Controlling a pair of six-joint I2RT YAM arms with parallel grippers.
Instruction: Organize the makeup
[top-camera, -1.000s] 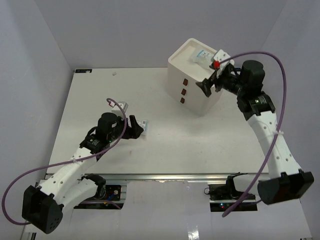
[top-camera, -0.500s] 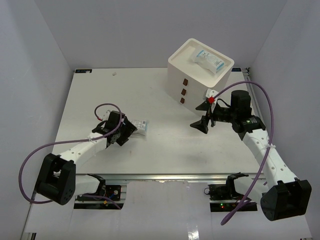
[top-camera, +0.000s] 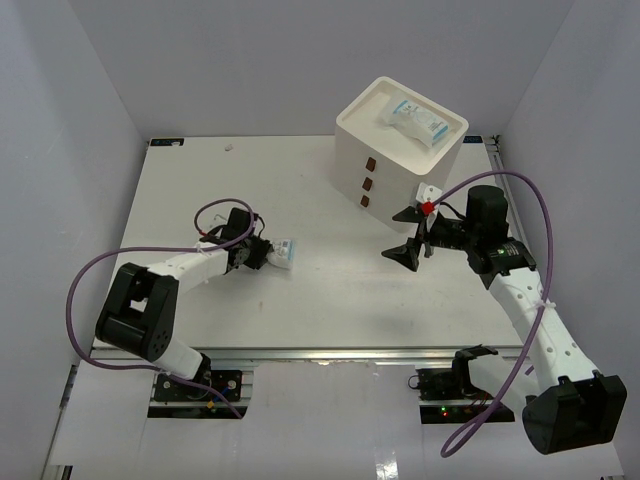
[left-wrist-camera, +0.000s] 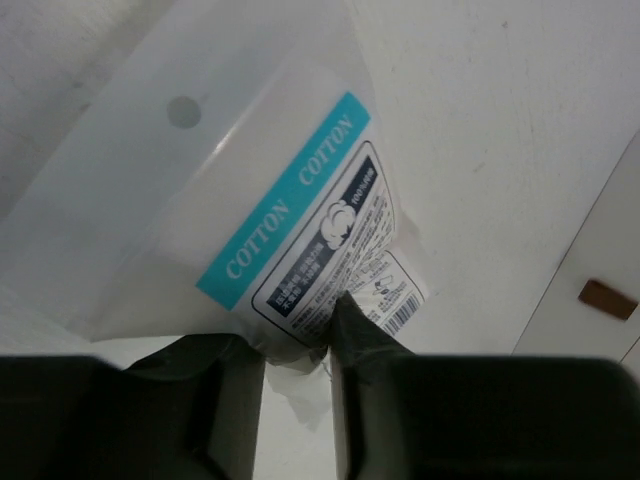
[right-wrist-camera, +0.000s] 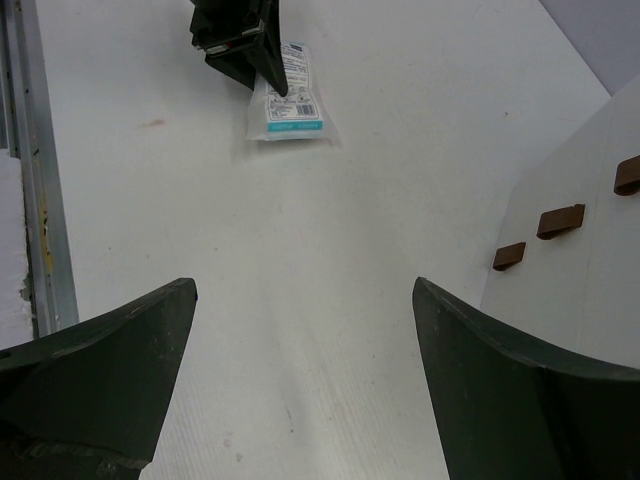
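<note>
The left end effector (left-wrist-camera: 298, 338) is pinching the barcode end of the cotton packet (left-wrist-camera: 262, 232), which is lying on the worktop (top-camera: 330, 290), likely for carrying to the three-drawer box (top-camera: 392, 175), where a second packet (top-camera: 412, 122) is resting on top. The right end effector (top-camera: 410, 233) is hovering beside the box with its fingers spread wide.

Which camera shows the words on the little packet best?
The left wrist view: the cotton packet fills it, "COTTON" clear. In the top view the packet is tiny; in the right wrist view the packet is small, print unreadable.
</note>
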